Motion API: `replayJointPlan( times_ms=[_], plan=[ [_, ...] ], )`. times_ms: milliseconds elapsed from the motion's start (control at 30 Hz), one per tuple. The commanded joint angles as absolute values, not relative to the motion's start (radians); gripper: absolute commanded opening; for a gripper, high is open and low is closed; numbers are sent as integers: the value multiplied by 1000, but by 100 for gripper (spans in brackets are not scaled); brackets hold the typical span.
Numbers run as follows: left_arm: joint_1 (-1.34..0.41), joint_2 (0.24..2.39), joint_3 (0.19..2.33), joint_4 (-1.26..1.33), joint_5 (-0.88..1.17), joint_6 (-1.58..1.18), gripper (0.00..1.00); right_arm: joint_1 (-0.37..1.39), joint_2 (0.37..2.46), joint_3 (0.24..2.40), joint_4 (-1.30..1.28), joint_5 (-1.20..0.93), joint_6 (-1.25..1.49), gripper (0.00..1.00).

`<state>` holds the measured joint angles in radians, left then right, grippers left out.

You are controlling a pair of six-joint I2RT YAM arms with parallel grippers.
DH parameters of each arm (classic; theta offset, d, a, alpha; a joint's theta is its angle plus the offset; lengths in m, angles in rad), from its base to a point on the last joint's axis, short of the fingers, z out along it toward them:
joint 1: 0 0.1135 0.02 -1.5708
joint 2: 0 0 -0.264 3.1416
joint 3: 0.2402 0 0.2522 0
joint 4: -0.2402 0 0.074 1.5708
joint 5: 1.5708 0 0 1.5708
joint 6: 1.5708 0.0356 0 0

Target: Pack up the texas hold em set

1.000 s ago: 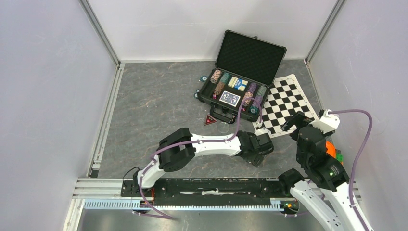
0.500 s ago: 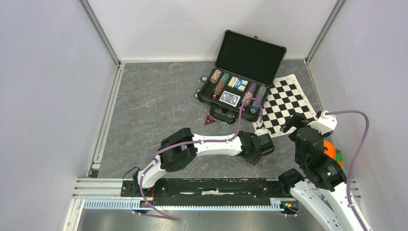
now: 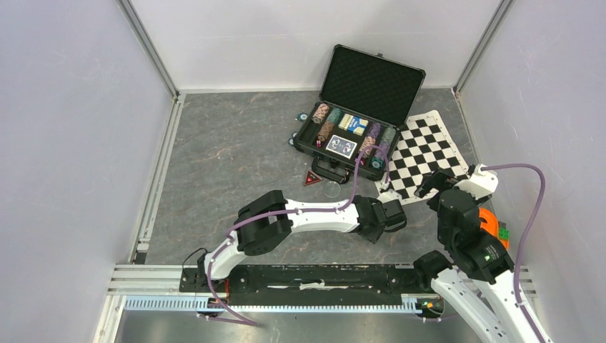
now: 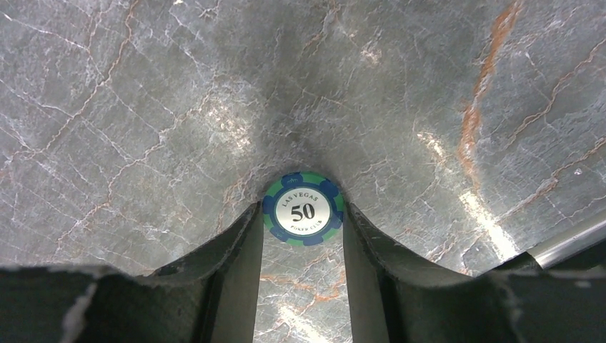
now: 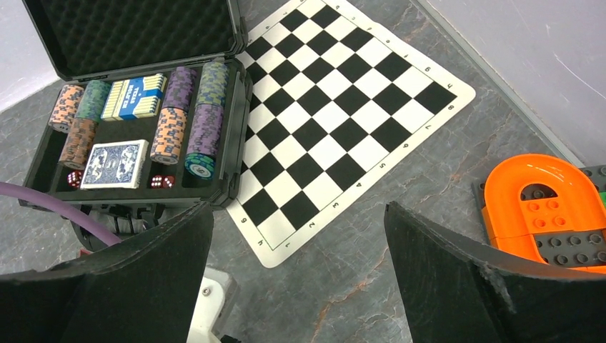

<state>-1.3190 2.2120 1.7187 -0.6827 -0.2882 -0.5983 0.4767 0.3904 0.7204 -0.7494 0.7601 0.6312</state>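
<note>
Presently on the table: Texas hold 'em set, part packed

Top external. At the far side of the table [image 3: 229,143] stands the black case [image 3: 371,84], lid raised. Just in front of it, on the bare table, lies the red triangular marker [image 3: 311,178]. A checkered mat [image 3: 429,146] lies just beside the case on its right. Near the mat's near corner the left gripper [image 3: 386,220] points down at the table. Over the mat's near edge hangs the right gripper [image 3: 429,182], with an orange ring [image 3: 490,218] beside that arm.

Left wrist. One poker chip [image 4: 303,209], green and blue and marked 50, lies flat on the grey table. The jaws are about half closed, with one fingertip [image 4: 250,221] against each side of the chip's rim.

Right wrist. The jaws stand wide apart with nothing between them. The case tray beyond holds chip stacks [image 5: 204,107], a blue deck [image 5: 114,164] lying flat, and red dice [image 5: 163,181].
</note>
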Motion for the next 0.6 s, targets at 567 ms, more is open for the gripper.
replayJointPlan(
  times_ms=[567],
  plan=[
    [-1234, 1904, 1285, -566, -347, -515, 38, 477, 784, 486, -484, 110, 512, 90]
  ],
)
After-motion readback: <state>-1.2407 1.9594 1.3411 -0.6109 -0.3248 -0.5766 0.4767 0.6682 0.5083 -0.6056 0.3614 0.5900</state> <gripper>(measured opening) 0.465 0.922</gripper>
